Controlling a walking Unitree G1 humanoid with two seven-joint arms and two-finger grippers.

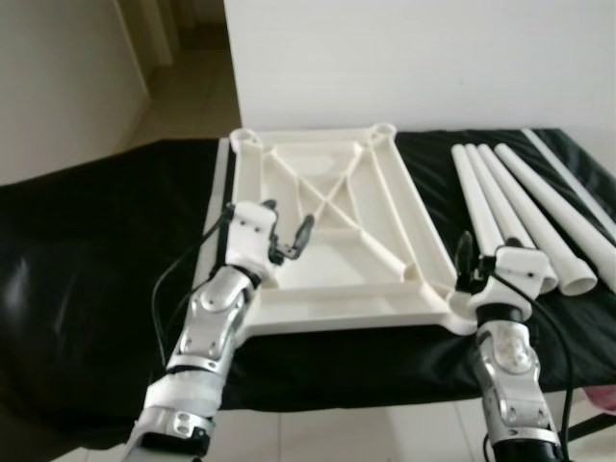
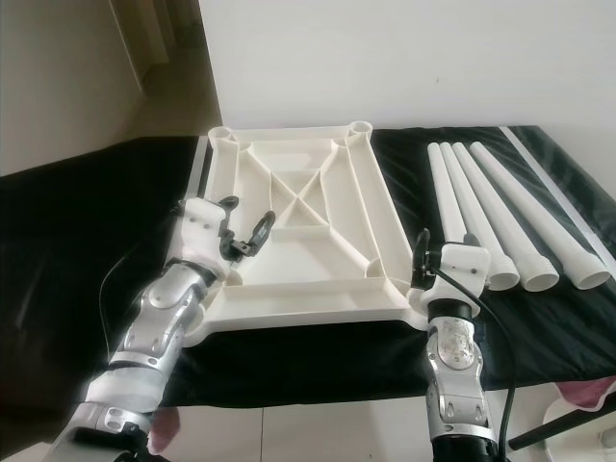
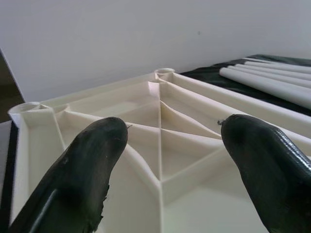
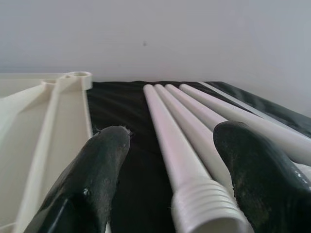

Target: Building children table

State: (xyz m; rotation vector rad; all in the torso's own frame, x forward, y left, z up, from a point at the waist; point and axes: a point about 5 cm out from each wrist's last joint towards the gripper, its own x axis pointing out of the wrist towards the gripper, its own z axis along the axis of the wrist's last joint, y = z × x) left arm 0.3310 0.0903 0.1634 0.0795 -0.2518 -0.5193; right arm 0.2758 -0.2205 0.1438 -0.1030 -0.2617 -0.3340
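Note:
A cream plastic tabletop (image 1: pixel 404 207) lies upside down on black cloth, its ribs facing up, with round leg sockets (image 1: pixel 243 140) at the far corners. Several white table legs (image 1: pixel 510 192) lie side by side to its right, threaded ends toward me. My left gripper (image 1: pixel 287 219) hovers open over the near-left part of the tabletop, its fingertips (image 3: pixel 97 141) apart above the ribs. At the tabletop's near-right corner my right gripper (image 1: pixel 481 265) is open. The nearest leg (image 4: pixel 167 126) runs between its fingers (image 4: pixel 109 155), which are not closed on it.
The black cloth (image 1: pixel 96 250) covers a wide low surface, with tiled floor (image 1: pixel 346 433) at its near edge. A white wall (image 1: pixel 433 58) stands right behind the tabletop. A thin white strip (image 1: pixel 577 183) lies beyond the legs. Something pink (image 1: pixel 602 397) sits low on the right.

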